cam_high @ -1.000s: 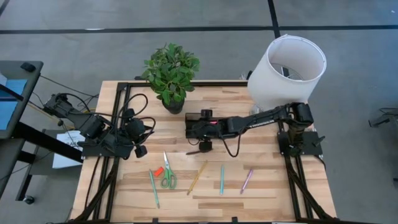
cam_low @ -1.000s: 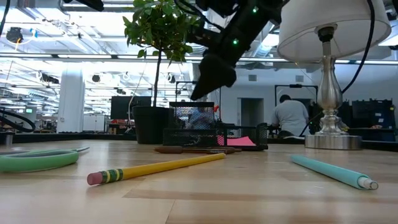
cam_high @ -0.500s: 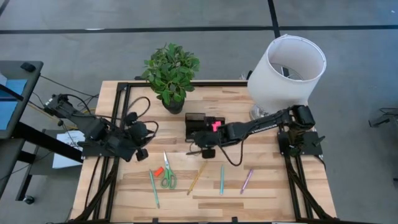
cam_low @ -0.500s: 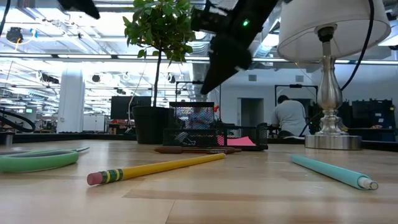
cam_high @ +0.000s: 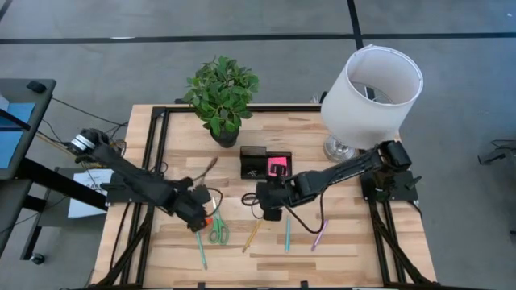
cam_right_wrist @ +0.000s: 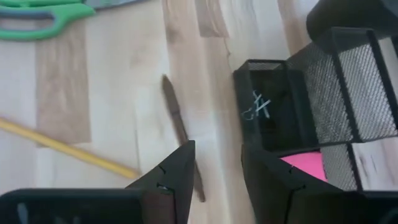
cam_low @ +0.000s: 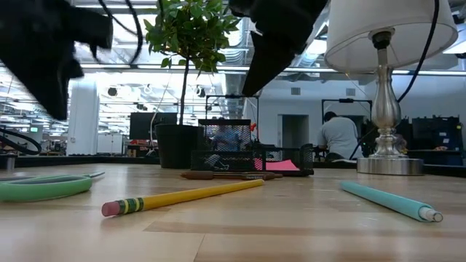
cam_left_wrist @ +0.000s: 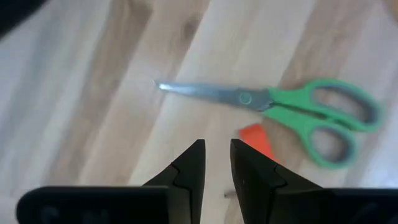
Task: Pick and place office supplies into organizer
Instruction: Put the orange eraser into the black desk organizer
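The black mesh organizer point(cam_high: 254, 157) point(cam_right_wrist: 311, 81) stands mid-table with the pink sticky pad point(cam_high: 278, 167) point(cam_right_wrist: 305, 165) lying in one compartment. My left gripper point(cam_high: 200, 219) point(cam_left_wrist: 216, 152) hovers narrowly open just above the red bit point(cam_left_wrist: 258, 140) and beside the green-handled scissors point(cam_left_wrist: 298, 112) point(cam_high: 218, 231), which lie flat. My right gripper point(cam_high: 268, 211) point(cam_right_wrist: 214, 152) is open above the dark pen point(cam_right_wrist: 177, 115), near the organizer's near side. The yellow pencil point(cam_high: 254, 234), two teal pens point(cam_high: 287, 232) point(cam_high: 199, 244) and the pink pen point(cam_high: 320, 234) lie flat along the near side.
A potted plant point(cam_high: 224, 133) stands left of the organizer and a white-shaded lamp point(cam_high: 371, 89) at the far right corner. Black frame rails run along the table's left, right and far edges. A person point(cam_low: 338, 135) sits far off in the room behind.
My left arm has reached out from the table's left edge toward the right and near side, ending over the red bit and scissors. My right gripper has drawn back from over the organizer toward the near edge, and the pink pad now shows lying in the organizer.
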`<action>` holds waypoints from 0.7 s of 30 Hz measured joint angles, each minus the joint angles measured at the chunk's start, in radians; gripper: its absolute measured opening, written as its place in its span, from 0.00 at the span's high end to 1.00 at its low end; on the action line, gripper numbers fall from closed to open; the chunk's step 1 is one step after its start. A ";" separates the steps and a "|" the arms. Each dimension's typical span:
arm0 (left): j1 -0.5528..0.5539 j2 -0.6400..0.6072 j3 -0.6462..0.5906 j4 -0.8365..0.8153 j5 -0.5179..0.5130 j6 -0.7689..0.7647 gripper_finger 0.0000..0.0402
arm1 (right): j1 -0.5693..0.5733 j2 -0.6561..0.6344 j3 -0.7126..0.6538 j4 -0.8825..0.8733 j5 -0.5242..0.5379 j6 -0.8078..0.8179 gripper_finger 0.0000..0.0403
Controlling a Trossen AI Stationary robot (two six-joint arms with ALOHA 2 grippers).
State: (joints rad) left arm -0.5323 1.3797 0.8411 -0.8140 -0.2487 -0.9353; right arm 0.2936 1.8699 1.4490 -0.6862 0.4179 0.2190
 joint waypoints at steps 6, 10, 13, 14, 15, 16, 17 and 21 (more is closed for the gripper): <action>0.000 0.213 0.001 0.011 0.107 0.035 0.76 | 0.031 0.000 0.000 0.017 0.001 -0.006 0.70; -0.006 0.297 0.028 0.003 0.103 0.050 0.71 | 0.039 0.000 0.000 0.012 0.002 -0.007 0.70; 0.000 0.300 0.042 -0.014 0.098 0.002 0.70 | 0.034 0.000 0.000 0.012 0.002 -0.016 0.70; 0.002 0.293 0.046 -0.022 0.087 -0.021 0.71 | 0.032 0.000 0.000 0.011 0.003 -0.020 0.70; 0.002 0.283 0.050 -0.037 0.066 -0.054 0.71 | 0.030 0.000 0.000 0.009 0.003 -0.028 0.70; 0.002 0.266 0.059 -0.046 0.053 -0.085 0.72 | 0.025 0.000 0.000 0.009 0.003 -0.035 0.70; 0.002 0.239 0.067 -0.045 0.051 -0.115 0.72 | 0.023 0.000 0.000 0.009 0.003 -0.036 0.70; -0.031 0.144 0.075 -0.036 -0.050 -0.259 0.74 | 0.016 0.000 0.000 0.005 0.004 -0.035 0.70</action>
State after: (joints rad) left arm -0.5632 1.5235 0.9157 -0.8501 -0.2992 -1.1941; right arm 0.3098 1.8698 1.4490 -0.6814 0.4216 0.1838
